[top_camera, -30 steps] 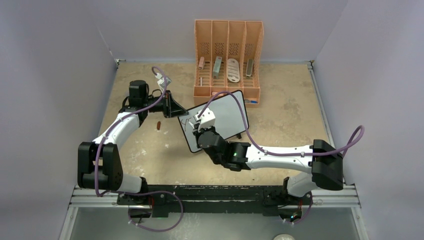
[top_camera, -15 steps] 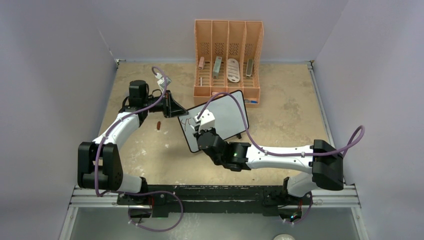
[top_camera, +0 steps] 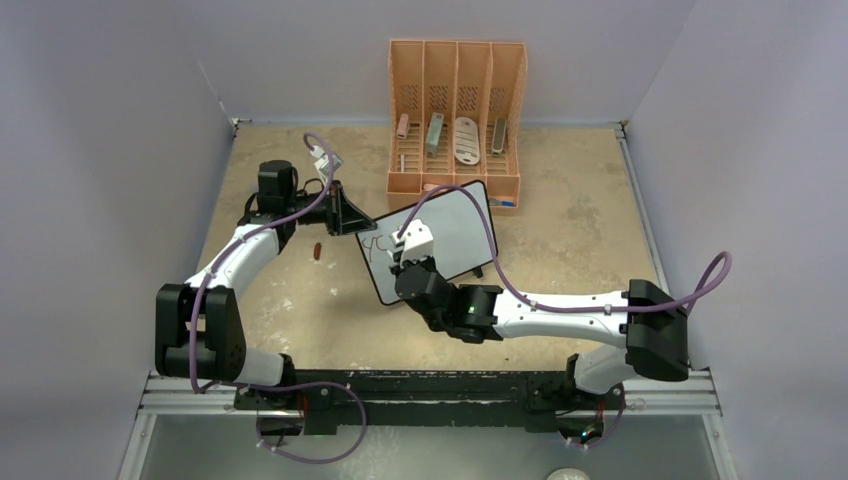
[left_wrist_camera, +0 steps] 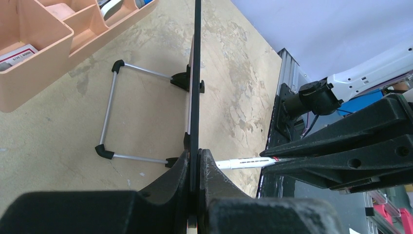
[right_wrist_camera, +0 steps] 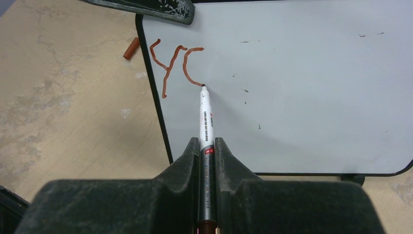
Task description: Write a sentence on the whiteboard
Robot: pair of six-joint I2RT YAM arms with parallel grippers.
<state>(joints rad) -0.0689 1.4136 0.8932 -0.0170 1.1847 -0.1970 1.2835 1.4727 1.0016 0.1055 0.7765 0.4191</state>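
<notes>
The whiteboard (top_camera: pixel 450 232) (right_wrist_camera: pixel 302 87) stands tilted in front of the orange organizer. My left gripper (top_camera: pixel 352 222) (left_wrist_camera: pixel 196 158) is shut on its upper left corner, seen edge-on in the left wrist view. My right gripper (top_camera: pixel 398 262) (right_wrist_camera: pixel 207 144) is shut on a white and grey marker (right_wrist_camera: pixel 206 122) (left_wrist_camera: pixel 246 162), its tip touching the board. The sentence (right_wrist_camera: pixel 173 66) (top_camera: pixel 378 243) shows only as a red-brown "y" and a curved stroke beside it, near the board's upper left corner.
The orange organizer (top_camera: pixel 456 115) (left_wrist_camera: pixel 44 44) with several small items stands behind the board. The marker's red-brown cap (top_camera: pixel 317 250) (right_wrist_camera: pixel 130 48) lies on the table left of the board. The board's wire stand (left_wrist_camera: pixel 109 117) rests on the table behind it.
The right gripper has drawn the marker down and right, adding the curved stroke beside the "y". The left gripper and the board have stayed put.
</notes>
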